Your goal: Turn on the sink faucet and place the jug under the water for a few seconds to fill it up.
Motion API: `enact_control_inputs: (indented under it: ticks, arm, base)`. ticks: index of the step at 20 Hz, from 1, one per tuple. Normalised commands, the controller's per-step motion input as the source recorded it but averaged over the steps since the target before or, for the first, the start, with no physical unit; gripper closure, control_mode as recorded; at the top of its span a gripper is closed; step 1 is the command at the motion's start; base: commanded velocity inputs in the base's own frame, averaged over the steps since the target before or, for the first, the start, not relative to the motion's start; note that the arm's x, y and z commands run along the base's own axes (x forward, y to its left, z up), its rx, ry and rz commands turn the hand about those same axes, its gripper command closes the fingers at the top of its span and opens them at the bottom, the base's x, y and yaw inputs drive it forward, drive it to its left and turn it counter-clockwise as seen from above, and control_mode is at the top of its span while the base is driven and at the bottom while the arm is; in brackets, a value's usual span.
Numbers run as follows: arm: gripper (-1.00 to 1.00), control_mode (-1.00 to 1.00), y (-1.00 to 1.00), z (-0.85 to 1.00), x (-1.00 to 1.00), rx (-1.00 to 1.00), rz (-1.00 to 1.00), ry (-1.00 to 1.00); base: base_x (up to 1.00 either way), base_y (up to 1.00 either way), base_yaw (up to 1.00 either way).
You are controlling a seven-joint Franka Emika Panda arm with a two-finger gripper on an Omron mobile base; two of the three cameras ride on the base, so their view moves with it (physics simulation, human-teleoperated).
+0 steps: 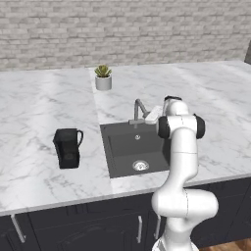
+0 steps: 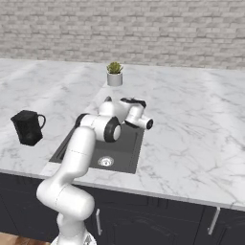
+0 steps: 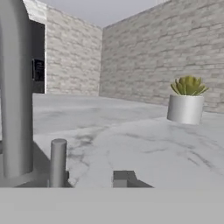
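Closest to the base, along the counter front, run dark cabinet doors [image 1: 98, 225] with thin metal handles — three handles can be counted in the left base view. Above them lies one marble counter [image 1: 39, 112], and one white arm [image 1: 182, 162] rises in front of it and bends forward over the basin.

Set into the counter is one sink [image 1: 122, 147], dark grey and rectangular, with one round silver drain [image 1: 140, 165] in the near part of its floor. No stream of water is visible in it.

At the back edge of the sink stands one faucet [image 1: 139, 111], slim and grey, with an arched spout. The gripper [image 3: 89, 177] is right beside the base of the faucet. In the hand view the thick faucet column stands at the left, a small upright lever [image 3: 58, 162] is just next to it, and one dark fingertip [image 3: 124, 178] shows to the right of the lever. Whether the fingers already pinch the lever or only stand around it, I cannot tell from the pictures.

One black jug [image 1: 68, 147] with a thin looped handle stands upright on the counter to the left of the sink, well apart from the gripper — nothing touches it.

Farther back, one white pot with a green plant [image 1: 103, 78] stands on the counter behind the faucet. One brick wall [image 1: 122, 29] closes the scene.
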Motion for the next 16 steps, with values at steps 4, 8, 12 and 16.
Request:
enact_control_inputs:
  ticks: [4,8,12,16]
  arm:
    - [1.00,-1.00,-0.37,-0.04,0.15,0.08,-0.26,0.02]
    - [1.00,-1.00,-0.48,-0.14,0.13,0.06,-0.26,0.02]
    - [1.00,-1.00,-0.65,-0.21,0.12,0.07,-0.24,0.03]
    - [1.00,-1.00,-0.73,-0.17,0.18,0.10,-0.23,0.06]
  base:
    - [0.00,0.00,0.00]
    - [0.00,0.00,0.00]
    - [0.00,0.00,0.00]
    - [0.00,0.00,0.00]
